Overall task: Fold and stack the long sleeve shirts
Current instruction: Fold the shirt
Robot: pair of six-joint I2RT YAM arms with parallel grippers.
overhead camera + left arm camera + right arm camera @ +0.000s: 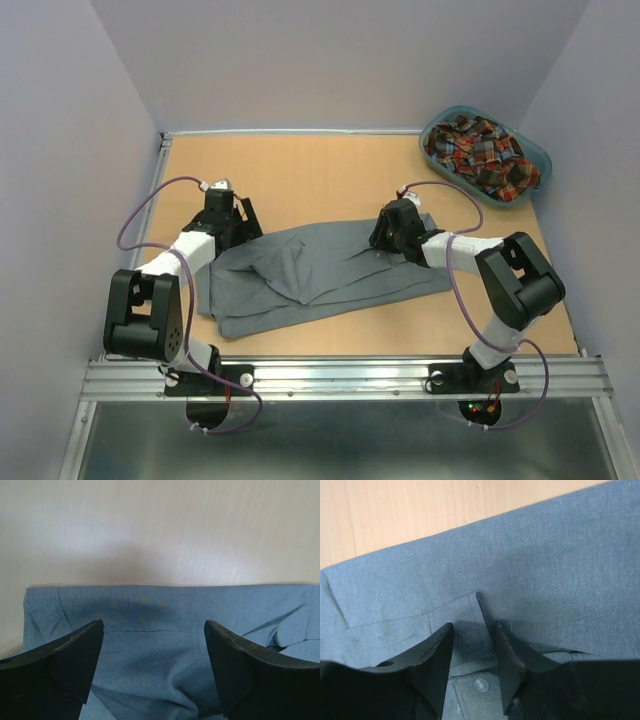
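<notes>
The grey long sleeve shirt point(320, 270) lies spread and rumpled across the middle of the table. My left gripper point(238, 222) hovers open over its left end, jaws wide, with a hemmed edge of the cloth point(160, 605) below my left gripper point(154, 630). My right gripper point(388, 236) is down on the shirt's far right part. In the right wrist view my right gripper point(474, 630) stands narrowly open, straddling the button strip by a clear button point(481, 683); the cloth lies flat between the fingers. The plaid shirt point(480, 150) sits bunched in the basket.
The teal oval basket point(543, 160) stands at the table's back right corner. Bare wooden tabletop point(300, 170) stretches behind the grey shirt, with grey walls on three sides. A metal rail point(340, 375) runs along the near edge by the arm bases.
</notes>
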